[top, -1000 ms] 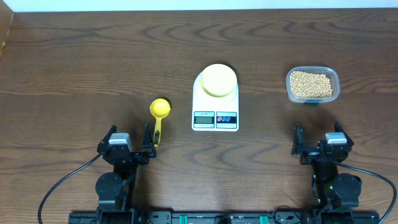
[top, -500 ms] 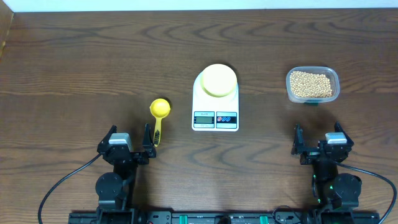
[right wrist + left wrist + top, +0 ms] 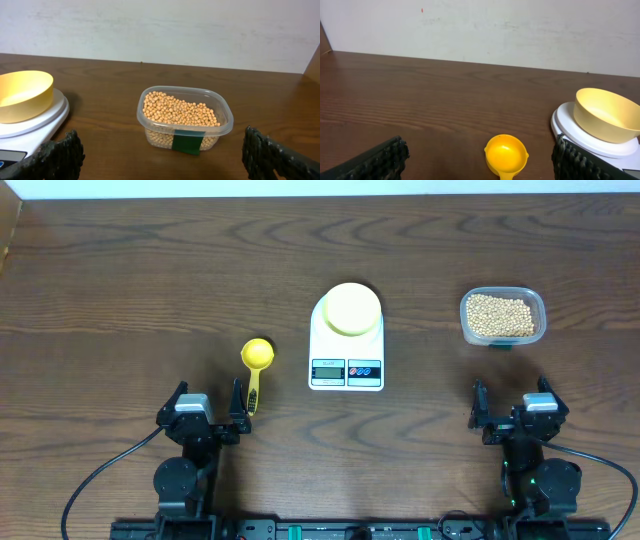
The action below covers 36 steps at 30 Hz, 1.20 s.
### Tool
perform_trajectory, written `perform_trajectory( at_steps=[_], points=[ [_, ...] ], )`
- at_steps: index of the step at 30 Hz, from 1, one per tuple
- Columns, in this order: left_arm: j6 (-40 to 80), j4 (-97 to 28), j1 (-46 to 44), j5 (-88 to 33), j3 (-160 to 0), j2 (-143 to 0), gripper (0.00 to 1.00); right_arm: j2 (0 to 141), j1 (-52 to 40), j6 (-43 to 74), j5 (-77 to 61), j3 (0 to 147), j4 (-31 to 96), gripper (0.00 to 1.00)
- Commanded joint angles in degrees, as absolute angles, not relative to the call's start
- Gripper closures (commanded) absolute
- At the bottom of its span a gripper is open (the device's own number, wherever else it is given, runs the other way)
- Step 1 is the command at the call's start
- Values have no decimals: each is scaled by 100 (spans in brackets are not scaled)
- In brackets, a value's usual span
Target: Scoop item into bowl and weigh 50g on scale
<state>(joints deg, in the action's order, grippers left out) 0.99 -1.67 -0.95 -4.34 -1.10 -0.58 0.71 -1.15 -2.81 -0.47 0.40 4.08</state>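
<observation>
The white scale (image 3: 346, 340) stands mid-table with the pale-yellow bowl (image 3: 351, 309) on its platform; both also show in the left wrist view, bowl (image 3: 605, 114) on scale (image 3: 580, 135). Tan beans (image 3: 500, 314) fill a clear tub (image 3: 184, 120) at the right. A bright-yellow scoop (image 3: 256, 358) lies left of the scale, its cup (image 3: 506, 155) empty. My left gripper (image 3: 210, 406) stands open at the near left, the scoop's handle by its right finger. My right gripper (image 3: 512, 406) stands open at the near right, just short of the tub, with nothing between its fingers.
The dark wooden table (image 3: 130, 290) stretches wide to the left and far side. A pale wall (image 3: 480, 25) rises behind the table's far edge. A green label (image 3: 187, 140) marks the tub's near wall.
</observation>
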Motion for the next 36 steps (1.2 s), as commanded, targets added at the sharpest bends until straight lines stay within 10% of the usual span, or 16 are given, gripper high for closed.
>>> perform_trajectory(
  at_steps=[1,36],
  points=[
    [-16,-381,-67,-449,-23,-30,6,49,-80,-351,-34,32,436,1],
    [12,91,-67,-860,-115,-30,6,49,-80,-349,-34,32,436,1]
  ],
)
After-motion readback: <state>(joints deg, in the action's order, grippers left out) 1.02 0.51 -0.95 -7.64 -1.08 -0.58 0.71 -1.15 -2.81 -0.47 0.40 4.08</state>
